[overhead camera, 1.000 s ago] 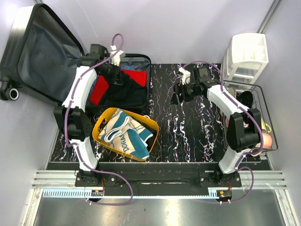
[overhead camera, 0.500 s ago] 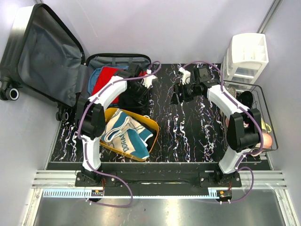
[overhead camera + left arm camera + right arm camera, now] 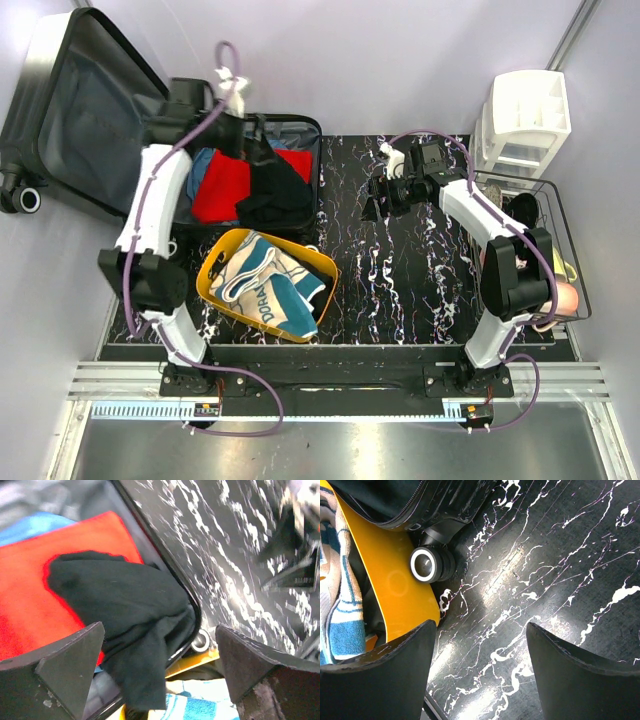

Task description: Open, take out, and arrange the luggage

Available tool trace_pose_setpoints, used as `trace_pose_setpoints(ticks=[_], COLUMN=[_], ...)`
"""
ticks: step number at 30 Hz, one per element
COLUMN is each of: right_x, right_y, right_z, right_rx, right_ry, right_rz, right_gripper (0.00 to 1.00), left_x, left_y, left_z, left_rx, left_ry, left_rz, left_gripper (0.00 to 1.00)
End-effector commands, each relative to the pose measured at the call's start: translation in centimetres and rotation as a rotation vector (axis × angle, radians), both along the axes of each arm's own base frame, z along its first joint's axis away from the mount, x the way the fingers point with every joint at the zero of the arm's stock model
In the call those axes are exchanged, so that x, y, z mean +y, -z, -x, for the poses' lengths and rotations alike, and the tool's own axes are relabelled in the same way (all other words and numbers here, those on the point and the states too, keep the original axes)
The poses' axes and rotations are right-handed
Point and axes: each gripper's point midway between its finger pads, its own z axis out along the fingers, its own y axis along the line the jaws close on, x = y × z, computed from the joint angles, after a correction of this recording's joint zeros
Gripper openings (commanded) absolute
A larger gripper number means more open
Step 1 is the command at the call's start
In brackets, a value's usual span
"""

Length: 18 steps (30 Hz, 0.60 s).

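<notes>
looking like a robotics lab: white walls (image 3: pixel 400 60) are enclosing a marbled table (image 3: pixel 400 280), aluminium rail (image 3: pixel 340 378) at 6 o'clock.

Left arm (image 3: pixel 150 198) and right arm (image 3: pixel 476 216): white links, black joints. Purple cables (image 3: pixel 217 55) run along both. Fingers (image 3: pixel 67 672) are matte black wedges.

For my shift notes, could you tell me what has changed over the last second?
The left gripper swung right, then back to the luggage's far-left corner and opened, leaving the black garment inside the luggage. The right gripper and yellow bin stayed put.
</notes>
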Motion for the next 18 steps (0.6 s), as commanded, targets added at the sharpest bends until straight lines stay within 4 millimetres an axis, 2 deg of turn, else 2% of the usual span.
trace_pose_setpoints(ticks=[1, 4, 5, 6, 8, 9, 11, 12, 15, 16, 18], right_x=[0.6, 0.6, 0.6, 0.6, 0.6, 0.6, 0.5, 0.5, 0.4, 0.5, 0.4], right_y=[-1.8, -1.9, -1.9, -1.9, -1.9, -2.0, -2.0, -1.9, -1.7, -1.8, -1.8], right_z=[-1.5, -1.7, -1.7, -1.7, -1.8, -1.7, -1.6, -1.5, -1.4, -1.4, -1.4], right_rx=[-0.046, -0.051, -0.055, -0.055, -0.052, -0.049, -0.048, -0.045, -0.036, -0.037, -0.033], right_ry=[-0.009, -0.010, -0.012, -0.013, -0.011, -0.012, -0.009, -0.009, -0.005, -0.005, -0.001], right_rz=[-0.043, -0.044, -0.041, -0.038, -0.035, -0.036, -0.034, -0.033, -0.030, -0.029, -0.026], right_gripper=[0.82, 0.82, 0.82, 0.82, 0.82, 0.82, 0.82, 0.82, 0.82, 0.82, 0.82], left_x=[7.3, 8.7, 8.4, 8.3, 7.9, 7.7, 7.2, 6.8, 4.3, 2.8, 1.4], left_y=[-1.5, 1.4, 1.9, 3.5, 5.3, 7.1, 8.7, 10.3, 12.7, 13.3, 14.0], left_z=[-3.1, -4.0, -4.0, -3.9, -3.8, -3.7, -3.7, -3.5, -2.7, -2.3, -2.1], left_rx=[0.039, 0.094, 0.104, 0.143, 0.197, 0.250, 0.286, 0.333, 0.407, 0.420, 0.434], left_ry=[-0.309, -0.354, -0.346, -0.348, -0.352, -0.358, -0.359, -0.363, -0.317, -0.287, -0.249], left_rz=[0.148, 0.136, 0.142, 0.146, 0.148, 0.147, 0.150, 0.146, 0.137, 0.127, 0.121], left_gripper=[0.99, 0.99, 0.99, 0.99, 0.99, 0.99, 0.99, 0.99, 0.99, 0.99, 0.99])
